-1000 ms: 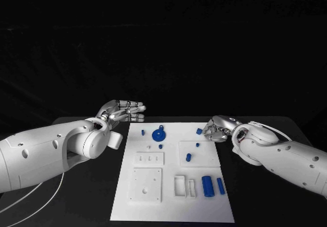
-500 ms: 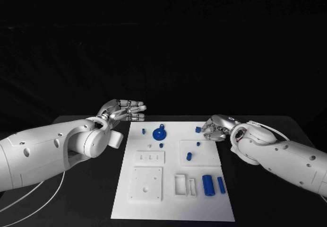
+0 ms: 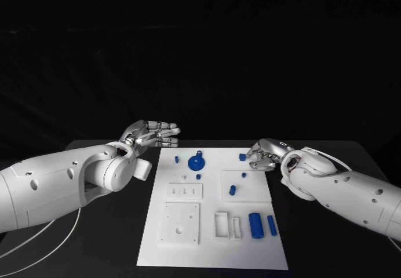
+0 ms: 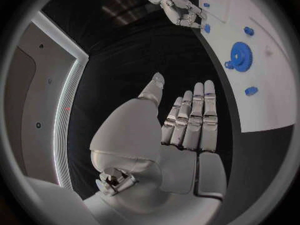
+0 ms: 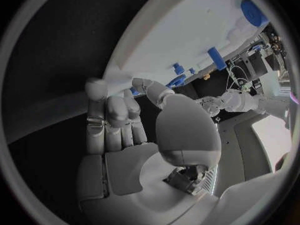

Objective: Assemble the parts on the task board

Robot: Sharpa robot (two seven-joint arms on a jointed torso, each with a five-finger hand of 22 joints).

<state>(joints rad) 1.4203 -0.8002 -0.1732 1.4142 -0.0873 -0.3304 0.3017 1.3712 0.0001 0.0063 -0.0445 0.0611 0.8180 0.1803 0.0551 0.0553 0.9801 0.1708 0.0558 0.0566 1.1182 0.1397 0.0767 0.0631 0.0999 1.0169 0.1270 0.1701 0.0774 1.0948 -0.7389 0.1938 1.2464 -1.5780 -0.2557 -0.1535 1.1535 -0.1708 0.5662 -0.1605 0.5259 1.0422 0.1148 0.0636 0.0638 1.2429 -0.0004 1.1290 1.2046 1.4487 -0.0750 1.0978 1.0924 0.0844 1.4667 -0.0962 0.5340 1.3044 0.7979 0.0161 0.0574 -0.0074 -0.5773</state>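
Matt white task board [image 3: 213, 255]; glossy blue plastic gear [image 3: 196, 161].

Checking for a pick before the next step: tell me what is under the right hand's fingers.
The right hand hovers at the task board's far right edge, its fingers curled next to a small blue part. Whether they touch it cannot be seen; the palm hides whatever lies beneath.

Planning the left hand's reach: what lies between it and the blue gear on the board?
In the head view, between the left hand and the blue gear lies bare white task board and one small blue peg.
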